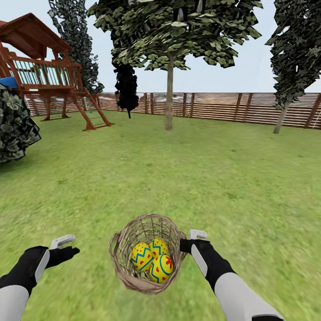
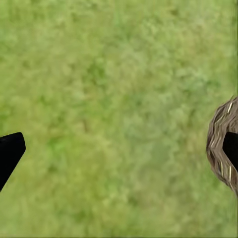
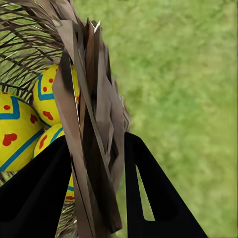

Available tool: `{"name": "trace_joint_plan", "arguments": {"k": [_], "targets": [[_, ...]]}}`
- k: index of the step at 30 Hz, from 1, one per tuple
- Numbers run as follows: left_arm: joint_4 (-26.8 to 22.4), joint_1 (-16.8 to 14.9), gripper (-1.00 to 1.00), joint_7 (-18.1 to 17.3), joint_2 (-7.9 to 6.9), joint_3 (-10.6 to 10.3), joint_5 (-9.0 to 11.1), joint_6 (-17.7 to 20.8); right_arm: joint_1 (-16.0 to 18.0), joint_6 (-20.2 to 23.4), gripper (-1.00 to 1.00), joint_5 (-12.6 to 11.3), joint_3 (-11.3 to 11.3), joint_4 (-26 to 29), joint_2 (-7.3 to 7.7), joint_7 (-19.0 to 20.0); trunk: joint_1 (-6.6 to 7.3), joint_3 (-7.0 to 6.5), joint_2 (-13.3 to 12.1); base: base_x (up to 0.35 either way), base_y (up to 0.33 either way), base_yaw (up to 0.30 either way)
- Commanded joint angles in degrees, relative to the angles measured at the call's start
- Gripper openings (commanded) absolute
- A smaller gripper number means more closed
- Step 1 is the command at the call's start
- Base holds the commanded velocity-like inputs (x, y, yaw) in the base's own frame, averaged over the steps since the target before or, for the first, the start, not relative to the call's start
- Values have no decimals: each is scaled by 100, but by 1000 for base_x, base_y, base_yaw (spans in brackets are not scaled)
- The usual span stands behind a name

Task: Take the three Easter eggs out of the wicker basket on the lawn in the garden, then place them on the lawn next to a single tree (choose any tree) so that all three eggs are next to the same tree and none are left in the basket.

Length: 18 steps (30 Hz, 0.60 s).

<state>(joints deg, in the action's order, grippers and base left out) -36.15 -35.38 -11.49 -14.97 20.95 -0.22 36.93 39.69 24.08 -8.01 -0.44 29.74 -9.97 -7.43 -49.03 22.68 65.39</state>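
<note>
The wicker basket (image 1: pixel 129 258) hangs low and close in the head view above the lawn (image 1: pixel 200 178), with three Easter eggs (image 1: pixel 141 256) (image 1: pixel 158 246) (image 1: pixel 161 268) inside it. My right gripper (image 1: pixel 187 243) is at the basket's right rim. In the right wrist view its fingers (image 3: pixel 39 188) straddle the woven wall (image 3: pixel 94 114), one inside beside the eggs (image 3: pixel 15 134) and one outside, shut on it. My left gripper (image 1: pixel 71 247) hangs open over bare grass to the left of the basket, whose edge (image 2: pixel 218 144) shows beside one finger (image 2: pixel 10 153). A tree (image 1: pixel 169 93) with a pale trunk stands far ahead.
A brown slat fence (image 1: pixel 223 107) closes the garden at the back. A red-brown play tower (image 1: pixel 44 76) and a dark bush (image 1: pixel 13 125) stand at the left. Dark narrow trees (image 1: pixel 285 67) (image 1: pixel 127 89) rise near the fence. Open grass lies between me and the tree.
</note>
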Motion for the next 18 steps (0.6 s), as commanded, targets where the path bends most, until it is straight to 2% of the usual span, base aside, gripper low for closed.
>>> {"name": "trace_joint_plan", "arguments": {"k": [1, 18], "targets": [[-6, -4, 100, -24, 2, 23, -4, 33, 4, 18, -100, -87, -3, 14, -3, -39, -4, 6, 4, 326, 0, -1], [-6, -4, 100, -27, 2, 23, -4, 33, 4, 20, -100, -87, 0, 14, -3, -39, -4, 6, 4, 326, 0, 0]]}}
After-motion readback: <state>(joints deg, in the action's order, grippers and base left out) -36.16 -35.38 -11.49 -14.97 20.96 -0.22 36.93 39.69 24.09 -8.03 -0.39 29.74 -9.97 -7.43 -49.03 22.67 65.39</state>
